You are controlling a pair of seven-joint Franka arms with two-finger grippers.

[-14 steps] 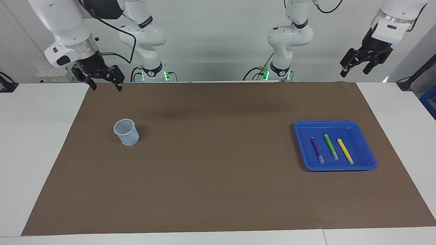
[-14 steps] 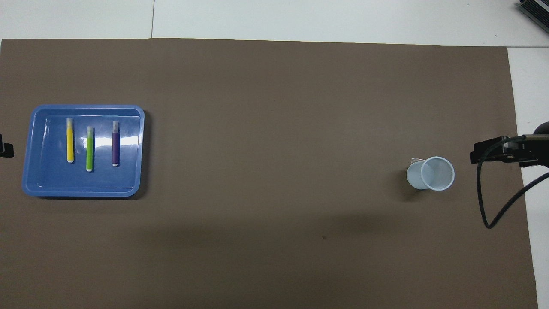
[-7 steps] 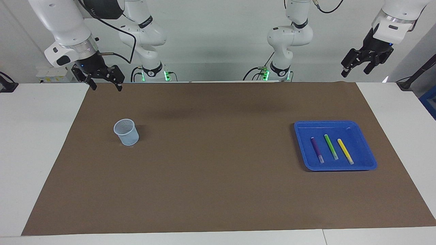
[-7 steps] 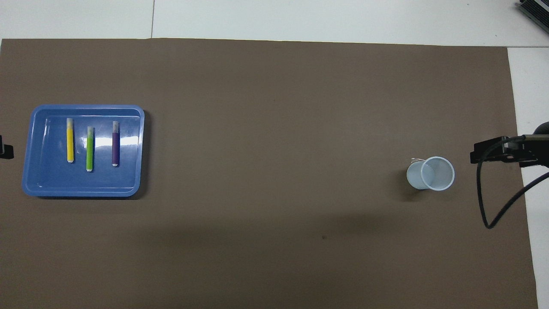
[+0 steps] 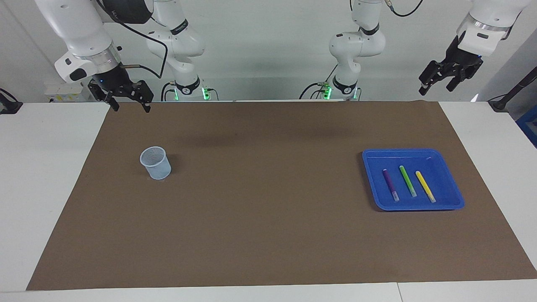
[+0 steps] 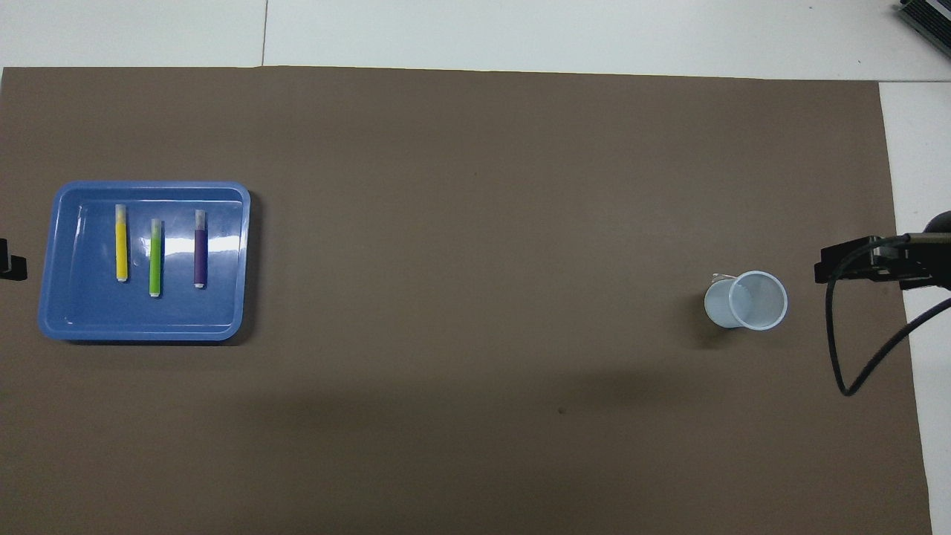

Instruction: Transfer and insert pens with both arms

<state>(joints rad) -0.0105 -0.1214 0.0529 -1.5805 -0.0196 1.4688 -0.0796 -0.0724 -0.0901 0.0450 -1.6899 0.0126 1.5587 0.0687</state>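
Blue shallow rectangular plastic tray (image 5: 455, 201) (image 6: 145, 323) on a brown paper mat (image 5: 268, 235) (image 6: 475, 186), toward the left arm's end of the table, holds three slim marker pens lying side by side and apart: purple pen (image 5: 390, 184) (image 6: 200, 249), green pen (image 5: 407, 180) (image 6: 155, 257), yellow pen (image 5: 425, 186) (image 6: 121, 243). Pale translucent plastic cup (image 5: 155, 163) (image 6: 747, 300) stands upright well apart from the tray, toward the right arm's end. Left gripper (image 5: 436, 86) hangs raised by the mat's short end beyond the tray, right gripper (image 5: 129, 107) at the short end beyond the cup; both have fingers apart and hold nothing.
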